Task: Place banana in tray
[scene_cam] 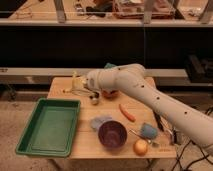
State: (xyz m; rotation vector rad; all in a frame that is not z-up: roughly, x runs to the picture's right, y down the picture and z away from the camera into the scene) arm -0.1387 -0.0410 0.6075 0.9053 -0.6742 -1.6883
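A large dark green tray (49,126) sits at the left end of a wooden surface (85,141), its long sides running from near to far, its flat bottom bare. Just beyond its far right corner, at about one o'clock from the tray's middle, the robot's hand (76,88) hangs over the back of the surface. A small pale yellow banana (75,81) appears to be clamped in it, lifted off the wood and lying nearly level, long axis running left to right. From the hand, the tray's open bottom lies at about seven o'clock, nearer the camera and to the left; that is likely the direction the carry must take. The single white arm (150,97) reaches in from the lower right. Further right lie an orange carrot (127,112), a purple bowl (111,134), a blue cup (148,131) and a round yellow-orange fruit (141,147).
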